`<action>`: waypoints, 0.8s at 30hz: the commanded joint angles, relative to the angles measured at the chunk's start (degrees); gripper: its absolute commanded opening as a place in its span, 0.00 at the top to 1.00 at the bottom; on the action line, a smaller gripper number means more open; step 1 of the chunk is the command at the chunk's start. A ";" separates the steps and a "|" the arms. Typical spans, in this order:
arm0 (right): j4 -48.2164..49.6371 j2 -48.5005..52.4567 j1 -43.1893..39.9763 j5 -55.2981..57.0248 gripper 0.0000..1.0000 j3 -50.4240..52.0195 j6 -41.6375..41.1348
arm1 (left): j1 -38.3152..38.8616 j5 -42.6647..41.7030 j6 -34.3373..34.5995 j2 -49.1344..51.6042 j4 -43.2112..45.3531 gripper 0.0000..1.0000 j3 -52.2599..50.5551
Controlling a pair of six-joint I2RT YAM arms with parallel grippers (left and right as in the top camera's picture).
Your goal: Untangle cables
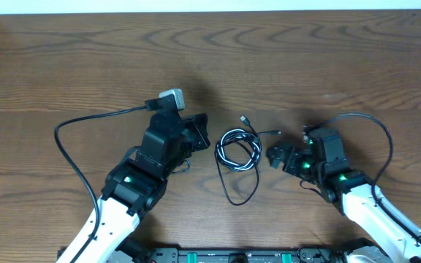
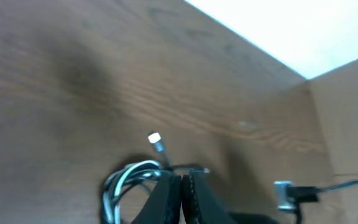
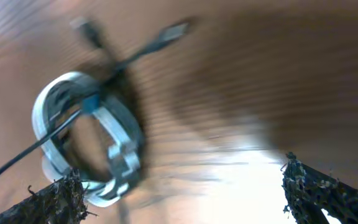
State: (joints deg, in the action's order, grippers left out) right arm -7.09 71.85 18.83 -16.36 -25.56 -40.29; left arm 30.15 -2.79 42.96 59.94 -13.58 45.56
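Looking down, we see the cables [image 1: 239, 151] coiled on the table [image 1: 86, 66], one white among black. Our left gripper [image 1: 200, 132] is pressed together just beside them; our right gripper [image 1: 276, 155] stands spread wide nearby

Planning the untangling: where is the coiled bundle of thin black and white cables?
In the overhead view, the coiled bundle of thin black and white cables lies centrally on the brown wooden table, between the left gripper and right gripper.

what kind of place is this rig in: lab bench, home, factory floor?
Probably a lab test bench: a wood-grain table, a left arm and right arm reaching in from its near edge, and a bundle of cables laid between them.
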 commanded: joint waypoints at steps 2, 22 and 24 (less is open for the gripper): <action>1.60 1.53 5.03 2.54 0.01 0.20 4.63 | -0.15 1.27 -0.61 2.25 -2.86 0.92 0.52; 19.12 16.33 11.50 15.37 0.61 -0.02 0.02 | -0.17 -10.93 1.88 15.17 -2.05 0.47 0.52; 19.10 16.35 11.50 15.39 0.73 -0.02 0.02 | -0.15 -10.93 1.90 16.04 -2.16 0.47 0.52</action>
State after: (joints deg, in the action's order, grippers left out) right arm 12.47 87.48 30.50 -2.98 -26.06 -39.53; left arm 30.15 -12.21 44.62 74.72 -15.77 45.58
